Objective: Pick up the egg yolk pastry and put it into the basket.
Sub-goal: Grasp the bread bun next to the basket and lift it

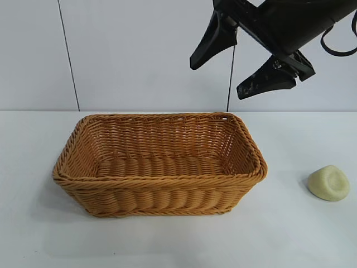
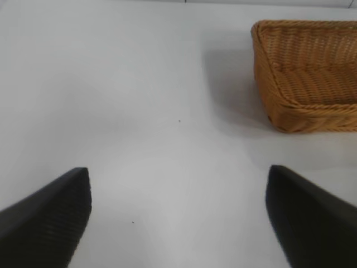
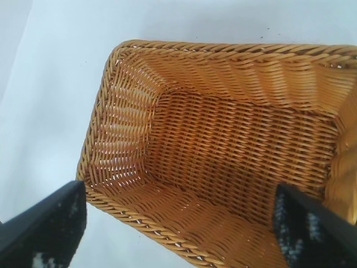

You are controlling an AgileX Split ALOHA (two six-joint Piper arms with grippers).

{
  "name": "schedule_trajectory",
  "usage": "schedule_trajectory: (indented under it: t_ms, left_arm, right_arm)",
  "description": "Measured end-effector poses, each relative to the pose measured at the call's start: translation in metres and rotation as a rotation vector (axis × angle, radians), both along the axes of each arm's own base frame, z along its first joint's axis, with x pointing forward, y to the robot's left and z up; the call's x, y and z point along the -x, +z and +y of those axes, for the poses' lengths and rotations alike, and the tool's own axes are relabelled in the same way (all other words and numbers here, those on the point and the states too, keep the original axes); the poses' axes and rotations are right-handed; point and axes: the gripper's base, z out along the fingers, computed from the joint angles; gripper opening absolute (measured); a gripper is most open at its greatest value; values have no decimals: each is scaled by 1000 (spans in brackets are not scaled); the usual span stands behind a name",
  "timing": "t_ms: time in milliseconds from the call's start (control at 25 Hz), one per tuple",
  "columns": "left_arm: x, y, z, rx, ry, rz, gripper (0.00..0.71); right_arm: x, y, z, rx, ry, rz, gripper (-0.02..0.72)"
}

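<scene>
Wicker basket (image 1: 159, 167) holds nothing (egg yolk pastry (image 1: 329, 183) lies beside it), right end effector (image 1: 237, 61) spread apart above.

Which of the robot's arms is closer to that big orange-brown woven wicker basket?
The right. The right gripper hangs above the basket, jaws open, looking into it. The left gripper is over bare white table beside the basket, clear of it.

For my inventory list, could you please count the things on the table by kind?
Wicker basket: 1
Egg yolk pastry: 1
Total: 2
</scene>
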Motion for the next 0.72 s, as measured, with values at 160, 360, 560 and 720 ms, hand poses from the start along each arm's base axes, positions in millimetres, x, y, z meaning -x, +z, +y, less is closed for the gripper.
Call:
schedule_trajectory:
  t_ms: [160,360,560,720]
  left_arm:
    - [1,0,-1,6,23,-5,661]
    - [1,0,-1,6,33,-5,661]
    - [1,0,-1,7,32,-5,661]
    - [1,0,-1,8,32,-5,661]
  right_arm:
    - [-3,-4,-19,58,-36,29,622]
    - [-6,-13,-67,211,-130,118,622]
    - [-5,-18,-113,350,-238,177,622]
    - [-6,-22,-126,388,-271,196,622]
